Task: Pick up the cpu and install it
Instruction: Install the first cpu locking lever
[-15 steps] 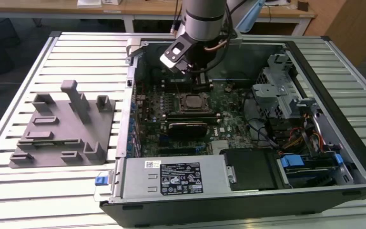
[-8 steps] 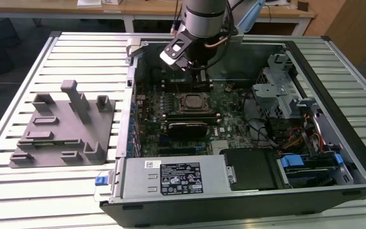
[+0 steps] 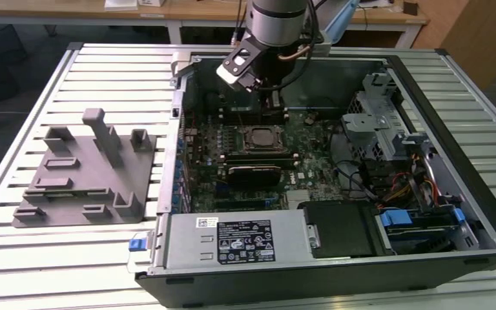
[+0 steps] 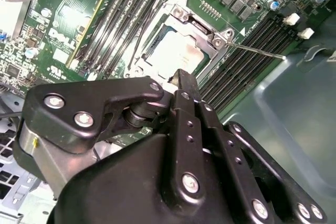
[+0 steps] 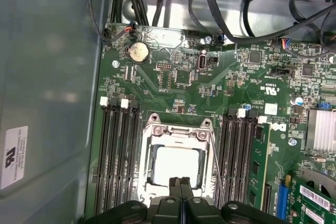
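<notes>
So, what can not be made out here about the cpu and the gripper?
- The cpu: in both wrist views the gripper covers one edge, so whether they touch is hidden.
- Exterior view: the socket is too small to show if the cpu lies flat in it.
- Exterior view: the arm is cut off by the top edge.

High wide exterior view looking down on computer case (image 3: 454, 129) and table (image 3: 101, 71), arm (image 3: 278, 22) at twelve o'clock, both wrist views close behind gripper (image 5: 181, 182) (image 4: 181, 74), facing motherboard (image 5: 173, 77) (image 4: 79, 35), sharing socket (image 5: 178, 128) (image 4: 181, 11).
</notes>
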### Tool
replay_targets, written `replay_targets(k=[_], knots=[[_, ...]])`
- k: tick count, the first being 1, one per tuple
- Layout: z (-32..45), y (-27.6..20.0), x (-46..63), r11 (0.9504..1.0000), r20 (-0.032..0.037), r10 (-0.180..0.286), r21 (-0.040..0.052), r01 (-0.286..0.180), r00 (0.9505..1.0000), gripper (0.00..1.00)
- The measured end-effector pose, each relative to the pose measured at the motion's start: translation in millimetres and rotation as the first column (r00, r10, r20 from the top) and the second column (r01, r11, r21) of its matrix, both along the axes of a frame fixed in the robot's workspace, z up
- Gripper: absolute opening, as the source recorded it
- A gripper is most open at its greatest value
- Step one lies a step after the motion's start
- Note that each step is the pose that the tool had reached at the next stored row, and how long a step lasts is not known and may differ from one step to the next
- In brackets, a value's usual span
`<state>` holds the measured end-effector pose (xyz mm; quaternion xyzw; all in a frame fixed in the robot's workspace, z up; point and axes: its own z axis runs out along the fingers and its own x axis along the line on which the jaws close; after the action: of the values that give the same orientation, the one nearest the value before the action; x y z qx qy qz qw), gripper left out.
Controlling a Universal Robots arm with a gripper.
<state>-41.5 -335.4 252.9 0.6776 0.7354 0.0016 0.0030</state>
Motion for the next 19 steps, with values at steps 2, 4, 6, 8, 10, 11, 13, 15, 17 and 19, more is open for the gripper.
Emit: replay_targets(k=[2, 4, 6, 8, 10, 11, 13, 15, 17, 19], knots=[[2.3, 0.0, 0.0, 1.0, 0.0001, 0.0, 0.0001, 0.0, 1.0, 0.11], [5.0, 0.0, 0.0, 1.0, 0.0001, 0.0, 0.0001, 0.0, 1.0, 0.11], [5.2, 0.0, 0.0, 1.0, 0.0001, 0.003, 0.0001, -0.003, 1.0, 0.11], [5.1, 0.0, 0.0, 0.9994, 0.0001, 0.036, -0.0001, -0.036, 0.9994, 0.11], [4.8, 0.0, 0.0, 0.9975, 0.0001, 0.071, -0.0003, -0.071, 0.9975, 0.11], [4.5, 0.0, 0.0, 0.9959, 0.0, 0.091, -0.0002, -0.091, 0.9959, 0.11], [4.1, 0.0, -0.1, 0.992, 0.0001, 0.127, -0.0002, -0.127, 0.992, 0.11], [3.8, 0.0, -0.1, 0.9868, -0.0001, 0.162, -0.0005, -0.162, 0.9868, 0.11], [3.7, 0.0, 0.0, 0.9803, -0.0001, 0.197, -0.0007, -0.197, 0.9803, 0.11], [3.3, 0.0, 0.0, 0.9722, 0.0, 0.234, -0.0008, -0.234, 0.9722, 0.11]])
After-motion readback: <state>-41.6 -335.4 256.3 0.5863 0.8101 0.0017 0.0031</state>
